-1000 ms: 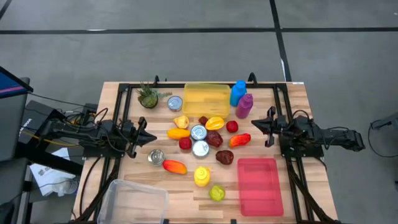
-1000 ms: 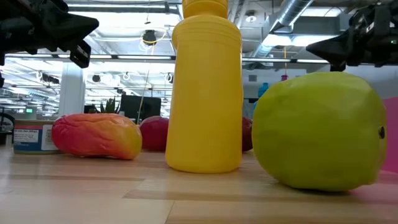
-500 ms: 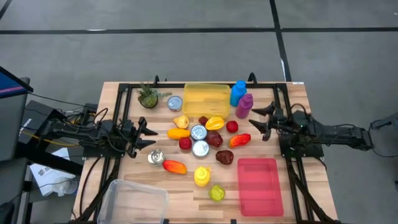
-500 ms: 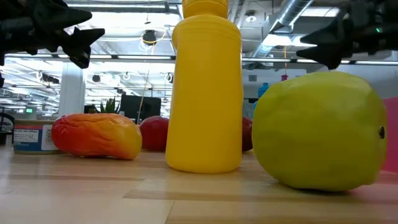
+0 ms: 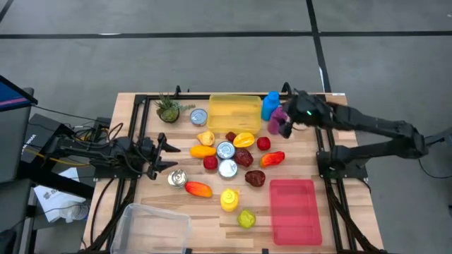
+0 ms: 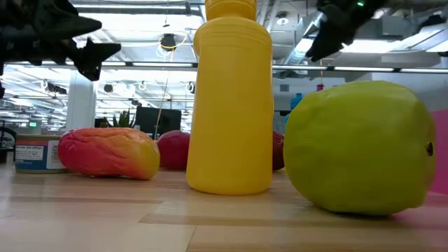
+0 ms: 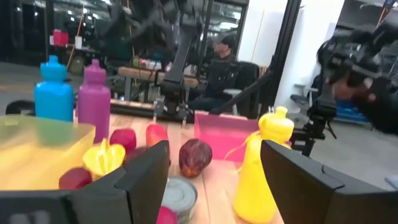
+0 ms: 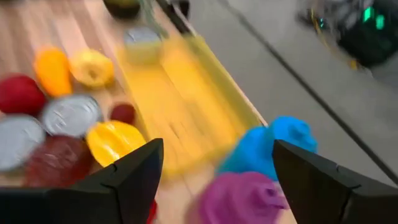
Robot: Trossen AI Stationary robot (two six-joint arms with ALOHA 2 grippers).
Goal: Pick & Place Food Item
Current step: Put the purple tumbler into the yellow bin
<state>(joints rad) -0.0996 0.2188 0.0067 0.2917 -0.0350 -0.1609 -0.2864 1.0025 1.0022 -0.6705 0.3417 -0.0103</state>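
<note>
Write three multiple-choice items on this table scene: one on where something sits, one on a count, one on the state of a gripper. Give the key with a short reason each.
1. Where is the pink tray?
A. Front right part of the table
B. Back left corner
C. Under the yellow bin

2. How many silver cans lie on the table?
A. Two
B. Four
C. Seven

3. How does the right gripper stand?
A. Shut on the blue bottle
B. Jaws open, holding nothing, above the purple bottle
C. Resting in the pink tray

Key:
1 A: the high view shows it near the right front edge, beside the green fruit.
2 B: one by the plant, two mid-table, one front left.
3 B: its wrist view shows spread fingers over the purple bottle, nothing between.
</note>
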